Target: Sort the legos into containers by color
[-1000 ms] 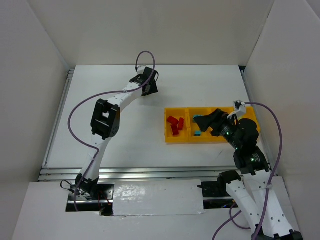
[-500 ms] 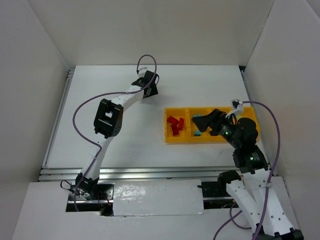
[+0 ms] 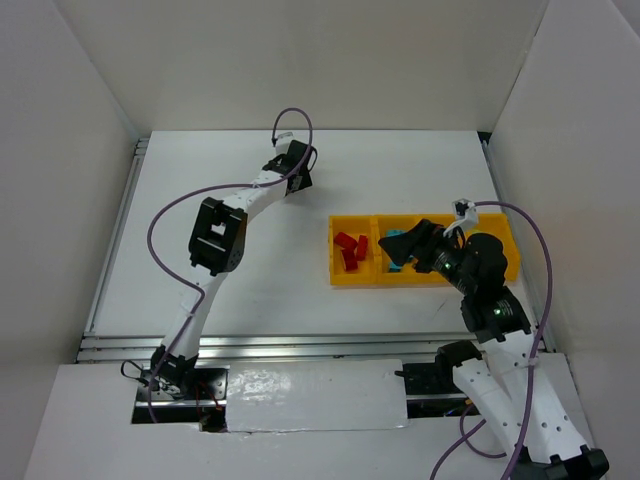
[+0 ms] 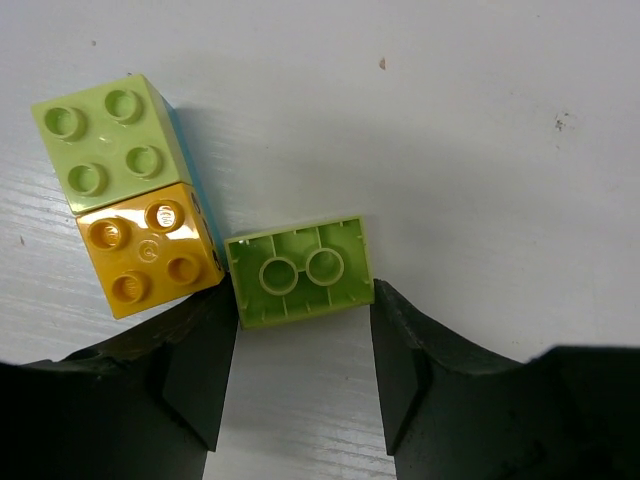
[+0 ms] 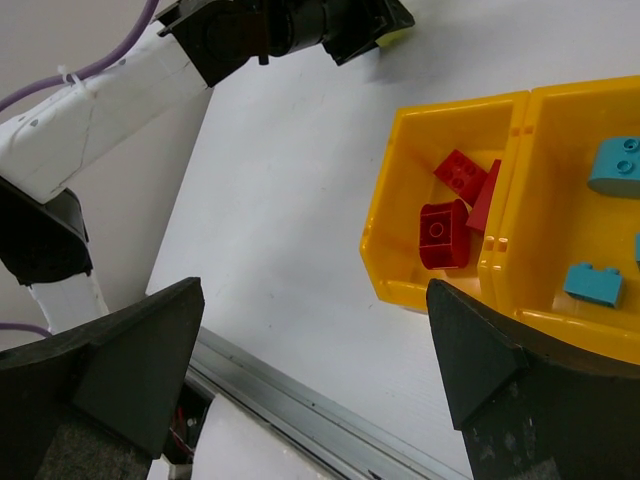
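An upside-down pale green brick [image 4: 300, 272] lies on the white surface [image 4: 470, 120] at the middle of the left wrist view, its two hollow tubes facing up. The left gripper [image 4: 305, 292] is closed to the brick's width, with one dark finger against each short end. Just left of the brick and touching its corner sits a clump [image 4: 130, 200]. It is made of a pale green square piece at upper left joined to an orange one below it, with a sliver of teal showing along their right side.

In the top view this gripper [image 3: 298, 176] points down at the surface in the upper middle of the frame, well apart from the tray [image 3: 336, 280] at centre right.

The tray's leftmost compartment holds the red bricks [image 5: 452, 212], piled against each other. The next compartment to the right holds the teal bricks [image 5: 614, 166], which lie apart from one another.

The right gripper [image 5: 315, 290] hangs over the tray with its fingers spread wide and nothing between them. In the top view it [image 3: 404, 244] covers part of the second compartment.
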Controlling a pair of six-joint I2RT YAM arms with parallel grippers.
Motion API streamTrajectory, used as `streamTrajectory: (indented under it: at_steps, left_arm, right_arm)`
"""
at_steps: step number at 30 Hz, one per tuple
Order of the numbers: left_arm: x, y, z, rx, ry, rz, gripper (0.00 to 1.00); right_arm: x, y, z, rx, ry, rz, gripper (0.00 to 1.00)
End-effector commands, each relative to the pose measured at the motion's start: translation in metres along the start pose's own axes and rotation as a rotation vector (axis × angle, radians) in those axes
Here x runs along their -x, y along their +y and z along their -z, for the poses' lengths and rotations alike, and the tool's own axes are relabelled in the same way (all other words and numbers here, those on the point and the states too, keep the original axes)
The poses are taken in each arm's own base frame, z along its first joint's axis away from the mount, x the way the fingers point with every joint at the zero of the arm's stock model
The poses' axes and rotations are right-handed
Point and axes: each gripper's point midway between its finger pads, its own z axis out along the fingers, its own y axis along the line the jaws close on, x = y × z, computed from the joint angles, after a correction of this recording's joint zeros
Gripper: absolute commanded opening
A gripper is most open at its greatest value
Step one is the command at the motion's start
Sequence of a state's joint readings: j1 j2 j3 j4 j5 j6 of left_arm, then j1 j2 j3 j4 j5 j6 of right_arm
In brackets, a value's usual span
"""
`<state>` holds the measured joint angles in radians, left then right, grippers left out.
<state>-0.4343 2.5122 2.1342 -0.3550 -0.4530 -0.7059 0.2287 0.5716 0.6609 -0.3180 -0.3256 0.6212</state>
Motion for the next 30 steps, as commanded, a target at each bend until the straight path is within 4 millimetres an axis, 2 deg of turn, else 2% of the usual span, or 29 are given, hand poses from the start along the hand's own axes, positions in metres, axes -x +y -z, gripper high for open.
streamTrajectory:
  at_steps: [1, 3, 4, 7, 9, 10, 12, 13, 15, 17, 19, 22, 24, 25, 26, 27, 28, 29, 30]
  left_arm:
    - [0.004, -0.001, -0.007, -0.003, -0.014, -0.005, 0.44]
    - [0.003, 0.000, -0.006, -0.005, -0.009, -0.007, 0.37]
    - [0.001, -0.002, -0.005, -0.014, -0.002, -0.011, 0.23]
    - [0.000, -0.003, 0.003, -0.038, 0.011, -0.015, 0.00]
    - [0.003, -0.006, 0.020, -0.074, -0.003, -0.023, 0.00]
    - [0.001, -0.006, 0.036, -0.103, 0.004, -0.046, 0.00]
    - [0.013, -0.016, 0.052, -0.171, -0.044, -0.048, 0.00]
    - [0.012, -0.016, 0.070, -0.204, -0.050, -0.081, 0.00]
    - [0.025, -0.023, 0.088, -0.262, -0.103, -0.089, 0.00]
    - [0.024, -0.022, 0.110, -0.316, -0.112, -0.128, 0.00]
    - [0.032, -0.028, 0.125, -0.375, -0.151, -0.153, 0.00]
    - [0.029, -0.034, 0.157, -0.465, -0.179, -0.219, 0.00]
    - [0.019, -0.034, 0.183, -0.519, -0.192, -0.263, 0.00]
    - [0.006, -0.029, 0.187, -0.533, -0.196, -0.299, 0.00]
    - [0.011, -0.034, 0.211, -0.579, -0.232, -0.311, 0.00]
    - [0.009, -0.034, 0.220, -0.603, -0.245, -0.325, 0.00]
    - [-0.008, -0.029, 0.224, -0.628, -0.224, -0.356, 0.00]
    - [-0.002, -0.033, 0.243, -0.676, -0.259, -0.356, 0.00]
    - [-0.004, -0.034, 0.252, -0.708, -0.263, -0.363, 0.00]
  right_arm:
    - [0.005, 0.007, -0.004, 0.041, -0.023, 0.034, 1.00]
    - [0.006, 0.008, -0.005, 0.044, -0.024, 0.038, 1.00]
    - [0.006, 0.008, -0.005, 0.043, -0.023, 0.038, 1.00]
    - [0.005, 0.006, -0.006, 0.038, -0.023, 0.037, 1.00]
    - [0.006, 0.006, -0.006, 0.036, -0.024, 0.039, 1.00]
    - [0.006, 0.006, -0.006, 0.034, -0.024, 0.037, 1.00]
    - [0.005, 0.005, -0.008, 0.032, -0.020, 0.031, 1.00]
    - [0.005, 0.005, -0.008, 0.034, -0.021, 0.028, 1.00]
    - [0.005, 0.005, -0.009, 0.034, -0.018, 0.020, 1.00]
    - [0.005, 0.006, -0.009, 0.038, -0.019, 0.015, 1.00]
    - [0.007, 0.007, -0.009, 0.039, -0.022, 0.009, 1.00]
    - [0.012, 0.009, -0.008, 0.032, -0.035, 0.001, 1.00]
    - [0.021, 0.009, -0.008, 0.008, -0.055, -0.011, 1.00]
    - [0.022, 0.010, -0.008, 0.001, -0.054, -0.015, 1.00]
    - [0.025, 0.010, -0.008, -0.009, -0.058, -0.027, 1.00]
    - [0.031, 0.013, -0.007, -0.010, -0.070, -0.031, 1.00]
    - [0.033, 0.015, -0.006, -0.007, -0.073, -0.036, 1.00]
    - [0.036, 0.019, -0.006, 0.001, -0.079, -0.047, 1.00]
    - [0.041, 0.023, -0.004, 0.010, -0.094, -0.051, 1.00]
